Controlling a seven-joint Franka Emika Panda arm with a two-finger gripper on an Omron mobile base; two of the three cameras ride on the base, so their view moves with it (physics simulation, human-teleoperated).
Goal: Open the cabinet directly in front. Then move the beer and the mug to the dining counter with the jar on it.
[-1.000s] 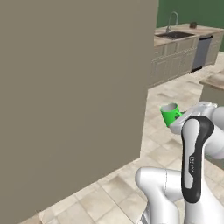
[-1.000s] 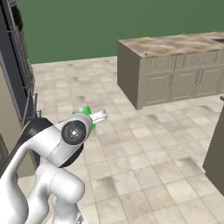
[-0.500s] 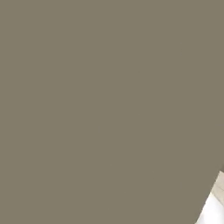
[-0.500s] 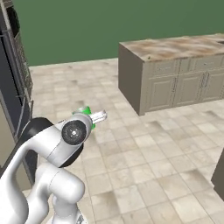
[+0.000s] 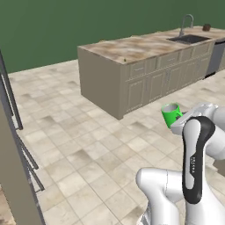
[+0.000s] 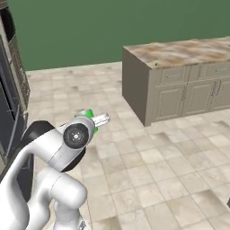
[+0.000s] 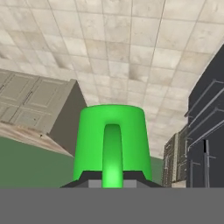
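Hand (image 7: 112, 183) is clamped tight on the mug (image 5: 170, 114), fingers pinching it near the handle; in the hand view the green body and its loop handle sit right above the fingertips, apparently upright. Mug is in the air over the tile floor (image 5: 88, 145), well short of the desk (image 5: 132, 46), off its near corner.

Jar (image 5: 206, 27) sits at the desk's far end, past the faucet (image 5: 186, 24) and sink (image 5: 189, 39).

Risks, my read:
- Base has to travel along the desk to reach the jar end; the desk's near corner is the closest thing to clip with arm or mug.
- The grip looks narrow, so a jolt could rotate the mug or drop it on the tile.
- Setting down near the sink edge could tip it in; too close could knock the jar.
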